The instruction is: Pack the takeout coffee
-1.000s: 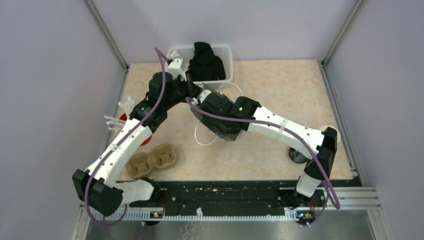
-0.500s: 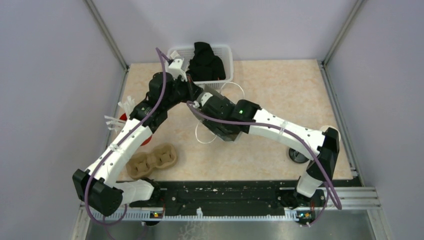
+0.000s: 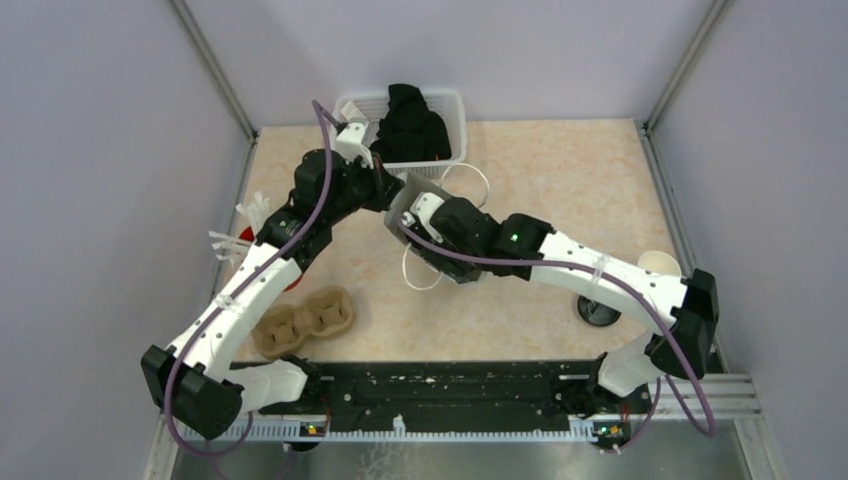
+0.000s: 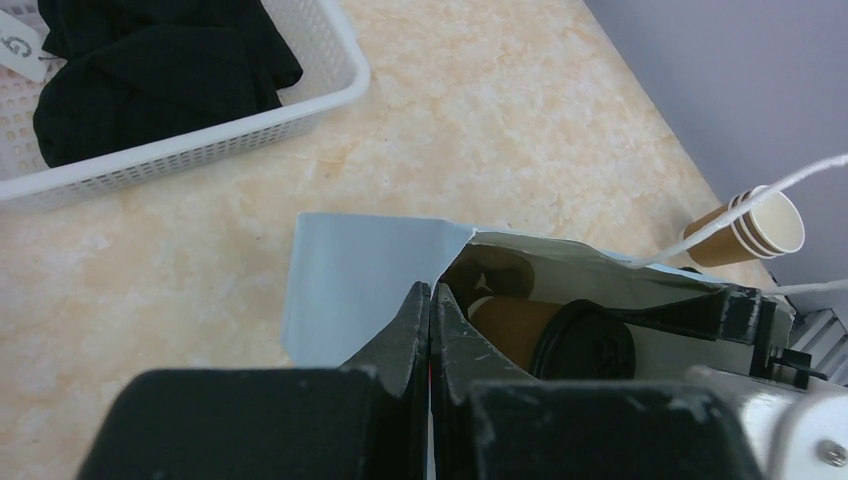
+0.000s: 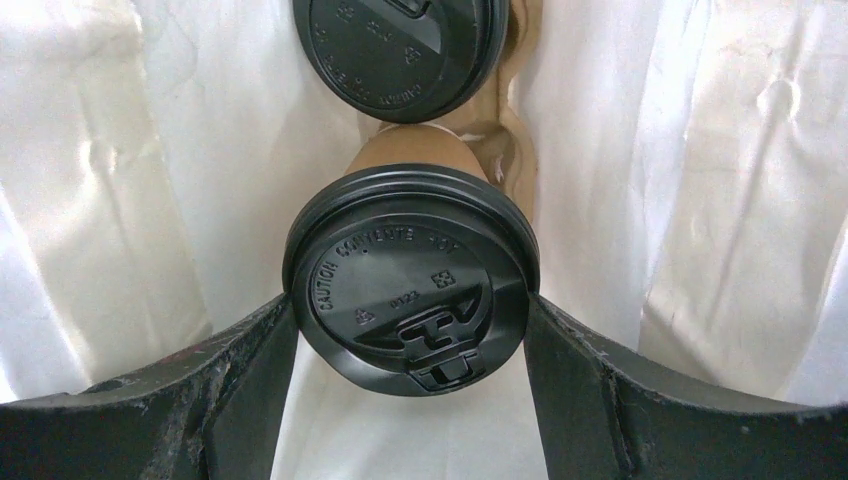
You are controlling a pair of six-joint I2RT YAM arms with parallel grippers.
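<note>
A white paper bag (image 4: 345,285) lies open on the table; it also shows in the top view (image 3: 404,203). My left gripper (image 4: 430,300) is shut on the bag's rim and holds the mouth open. My right gripper (image 5: 410,300) is inside the bag, its fingers closed against both sides of a takeout coffee's black lid (image 5: 410,275). The kraft cup with that lid also shows in the left wrist view (image 4: 560,335). A second lidded cup (image 5: 400,45) sits deeper in the bag, with brown cardboard (image 5: 505,135) between the two. In the top view the right fingers are hidden by the bag.
A white basket (image 3: 448,110) with black cloth stands at the back. A brown cup carrier (image 3: 305,320) lies at the front left, a red cup of straws (image 3: 243,236) behind the left arm. A stack of paper cups (image 3: 660,264) and a black lid (image 3: 598,312) lie at the right.
My right arm's elbow has swung out to the right and its wrist has turned lower. The bag's pale rim now shows beside the left gripper. The left arm has barely moved.
</note>
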